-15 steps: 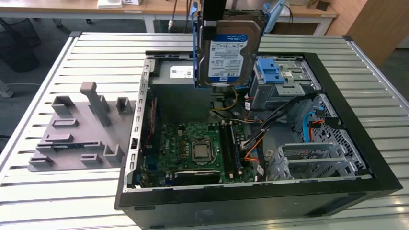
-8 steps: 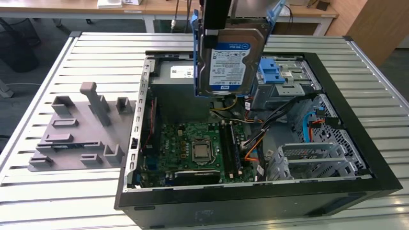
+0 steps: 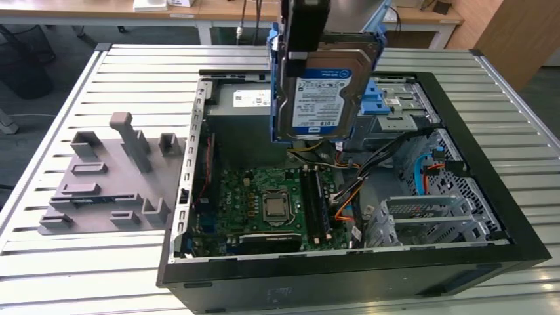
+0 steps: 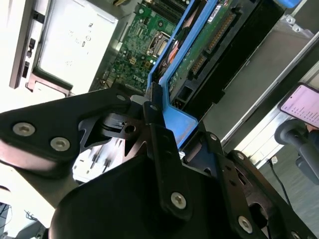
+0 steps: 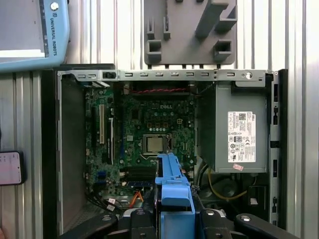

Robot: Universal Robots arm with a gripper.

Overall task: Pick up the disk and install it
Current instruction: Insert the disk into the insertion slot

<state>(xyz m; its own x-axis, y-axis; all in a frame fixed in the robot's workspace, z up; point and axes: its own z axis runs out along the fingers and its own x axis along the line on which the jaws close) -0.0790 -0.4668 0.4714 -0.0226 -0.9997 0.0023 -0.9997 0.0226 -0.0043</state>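
Pickup looks done: the pincer grips the disk by its blue bracket, upright in the air above the open computer case mid-desk, not yet in the drive bay.

Overhead: silver hard drive in blue plastic bracket, clamped by black gripper, hangs above open black computer case. Obstacles inside: grey metal drive bay, orange and black cable tangle. Free room over green motherboard.
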